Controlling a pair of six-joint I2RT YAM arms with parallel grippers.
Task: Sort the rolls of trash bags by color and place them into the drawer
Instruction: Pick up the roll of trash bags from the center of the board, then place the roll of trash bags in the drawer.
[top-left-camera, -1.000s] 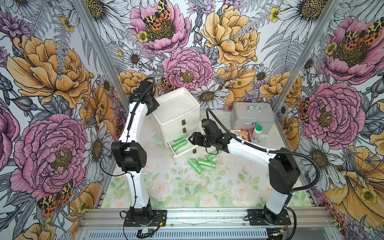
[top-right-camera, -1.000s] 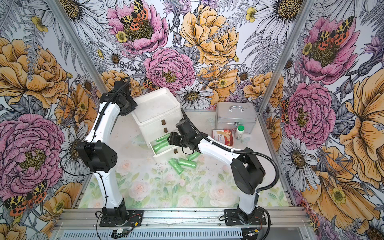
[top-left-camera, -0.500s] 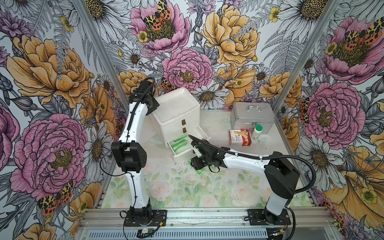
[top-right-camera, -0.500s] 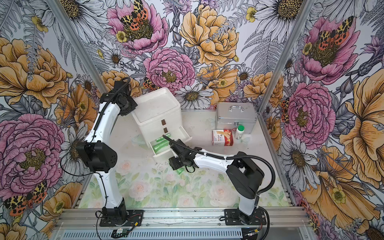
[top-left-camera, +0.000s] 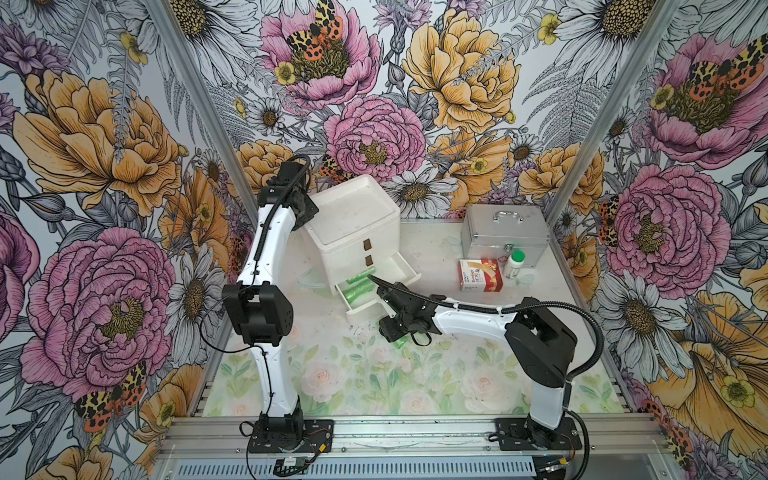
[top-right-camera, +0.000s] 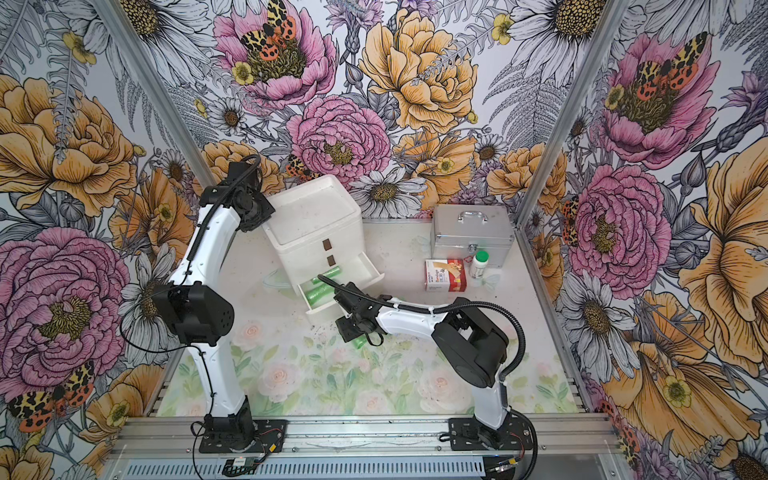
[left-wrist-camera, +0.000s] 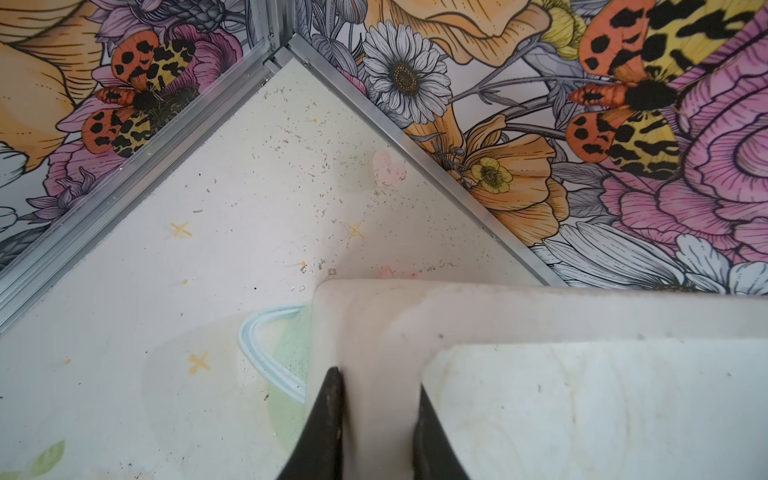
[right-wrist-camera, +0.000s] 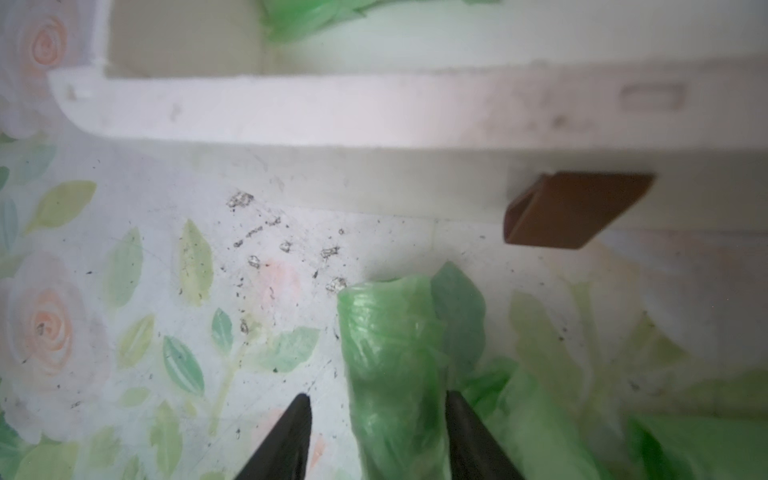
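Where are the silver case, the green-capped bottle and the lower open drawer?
Silver case (top-left-camera: 498, 232): a top view, its lid.
Green-capped bottle (top-left-camera: 513, 269): a top view, white body.
Lower open drawer (top-left-camera: 363, 311): a top view, front wall.

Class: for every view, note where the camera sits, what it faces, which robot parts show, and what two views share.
Top views: high in front, looking down at the table; left arm, right arm.
Left wrist: on left arm, facing the back corner; left tool clamping the cabinet rim.
Right wrist: on right arm, facing the drawer; right tool astride a green roll.
Shared: top and right wrist views both show that roll.
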